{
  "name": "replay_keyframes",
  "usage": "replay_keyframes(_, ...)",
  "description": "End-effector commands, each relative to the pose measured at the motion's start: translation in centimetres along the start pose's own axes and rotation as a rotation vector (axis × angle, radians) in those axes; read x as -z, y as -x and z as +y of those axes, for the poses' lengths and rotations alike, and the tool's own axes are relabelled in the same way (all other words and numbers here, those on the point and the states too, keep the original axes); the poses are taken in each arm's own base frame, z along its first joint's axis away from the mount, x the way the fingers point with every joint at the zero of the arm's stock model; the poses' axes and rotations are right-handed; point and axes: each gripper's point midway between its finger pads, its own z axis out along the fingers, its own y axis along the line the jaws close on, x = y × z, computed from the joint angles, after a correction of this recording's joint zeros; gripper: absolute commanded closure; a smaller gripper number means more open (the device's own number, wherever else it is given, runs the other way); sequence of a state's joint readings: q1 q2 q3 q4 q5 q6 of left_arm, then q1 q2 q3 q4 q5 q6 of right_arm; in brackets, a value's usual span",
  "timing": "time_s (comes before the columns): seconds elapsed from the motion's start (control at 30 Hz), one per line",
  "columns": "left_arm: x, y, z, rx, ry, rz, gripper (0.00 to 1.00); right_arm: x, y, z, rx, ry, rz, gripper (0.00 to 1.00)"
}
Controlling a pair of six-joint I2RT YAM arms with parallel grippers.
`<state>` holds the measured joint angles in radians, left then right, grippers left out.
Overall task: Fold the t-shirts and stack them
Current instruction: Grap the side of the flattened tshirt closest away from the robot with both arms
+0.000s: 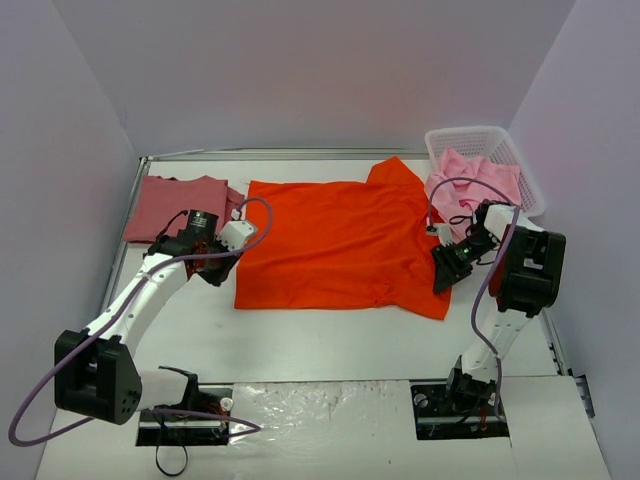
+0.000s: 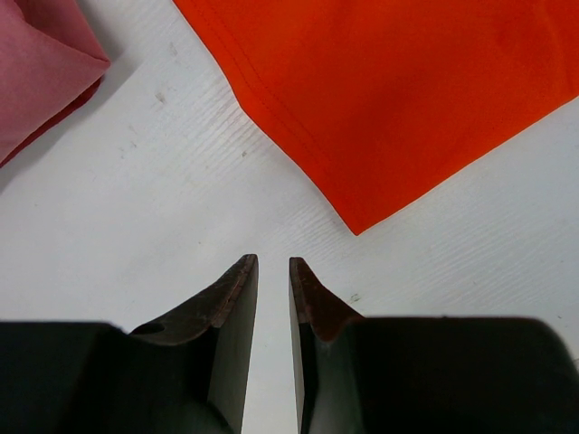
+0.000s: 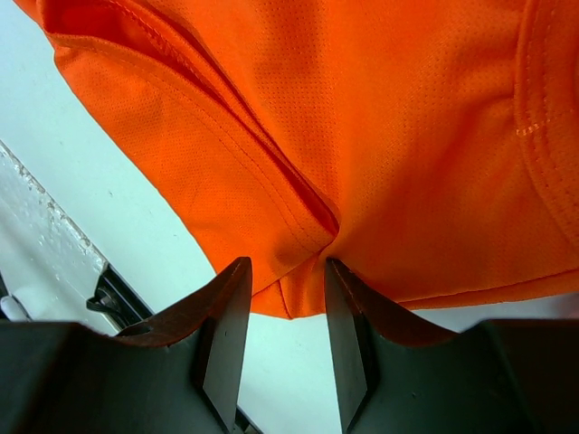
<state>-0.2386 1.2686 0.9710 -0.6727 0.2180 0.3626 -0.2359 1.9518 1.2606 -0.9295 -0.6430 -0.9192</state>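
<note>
Two-arm fold, viewed from above and from each wrist. The orange-red t-shirt (image 1: 335, 240) lies spread flat at the middle of the desk (image 1: 330, 340), its long axis running left to right: hem toward the left arm, both sleeves toward the right arm. The right pincer (image 3: 288, 262) is part open around a gathered fold of this shirt at its near right edge, by the near sleeve. In the right wrist view the cloth puckers into the gap between the two fingers. The left pincer (image 2: 273, 262) is parted by only a narrow slit and holds nothing. It hangs over bare desk, and the hem's near left corner lies just ahead of its tips and slightly to their right, not touching. The left arm is therefore the nearer one for that corner, and the coming move, as judged here, turns on closing this short gap along the direction in which the fingers already point. With the hem corner pinched on the left and the sleeve edge held on the right, the near long edge could be carried toward the far edge. The rose-red t-shirt (image 1: 180, 205) rests folded at the far left, beside the left arm. The light pink t-shirts (image 1: 475, 180) lie heaped in the white basket (image 1: 505, 140) at the far right.
</note>
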Motion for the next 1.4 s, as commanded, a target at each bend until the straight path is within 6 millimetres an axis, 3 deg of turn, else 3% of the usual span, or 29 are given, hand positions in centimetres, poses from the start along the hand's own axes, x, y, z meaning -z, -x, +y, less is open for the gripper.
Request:
replay_keyframes(0.0, 0.7, 0.5, 0.3, 0.008, 0.016, -0.037, 0.80, 1.5, -0.1, 1.8, 0.009, 0.014, 0.002, 0.66)
replay_keyframes(0.5, 0.8, 0.6, 0.3, 0.012, 0.011, -0.041, 0.80, 1.5, -1.6, 3.4, 0.047, 0.049, 0.056, 0.66)
replay_keyframes(0.83, 0.9, 0.6, 0.3, 0.017, 0.009, -0.043, 0.80, -0.2, -2.5, 3.0, 0.024, 0.103, 0.098, 0.67)
replay_keyframes(1.37, 0.9, 0.5, 0.5, 0.025, 0.011, -0.045, 0.79, -1.0, -2.2, 1.6, -0.001, 0.089, 0.106, 0.67)
